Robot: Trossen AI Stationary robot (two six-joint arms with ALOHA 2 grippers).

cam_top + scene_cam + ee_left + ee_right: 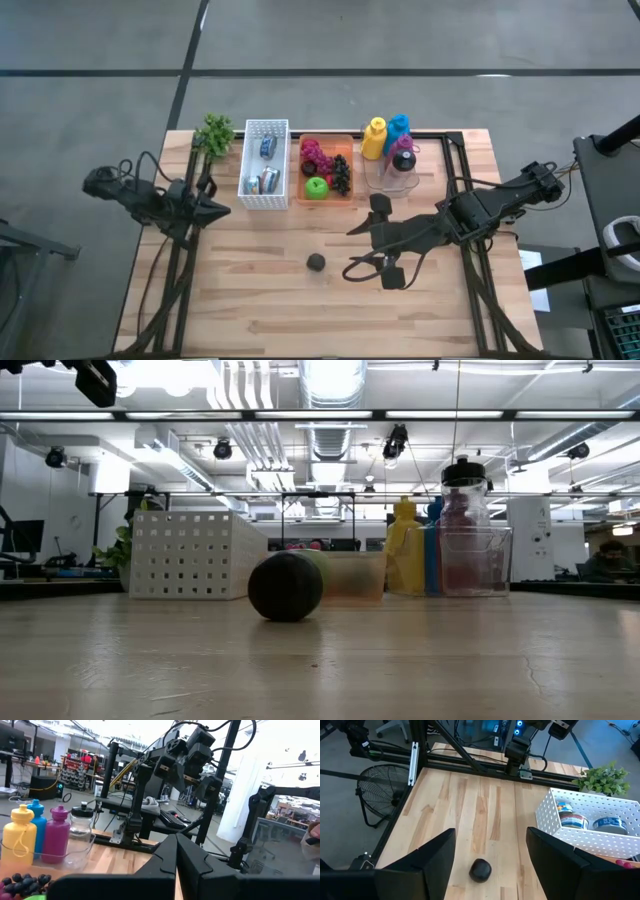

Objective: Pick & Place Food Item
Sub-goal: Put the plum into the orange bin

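A small dark round food item (316,262) is seen lying alone on the bare wooden table (250,300), near the middle and on the near side of the containers. It is touched by nothing. In the low view it (285,587) sits in front of the white perforated basket (190,555) and the orange tray (350,575).

The right gripper (365,250) is held over the table to the right of the item, its fingers partly open and holding nothing. In the right wrist view the item (480,870) lies on the boards between the two dark fingers (437,857), clear of both; how high above the table they are held cannot be told well.

The left gripper (222,209) is parked at the left edge of the table, beside the basket (265,165), with its fingers (167,857) pressed together and nothing between them.

Along the far side, a row is formed by a small green plant (214,133), the basket holding cans (264,181), the orange tray (345,150) with dark berries and a green fruit (316,187), and a clear bin (385,178) with yellow (373,138), blue (398,128) and pink bottles (402,155).
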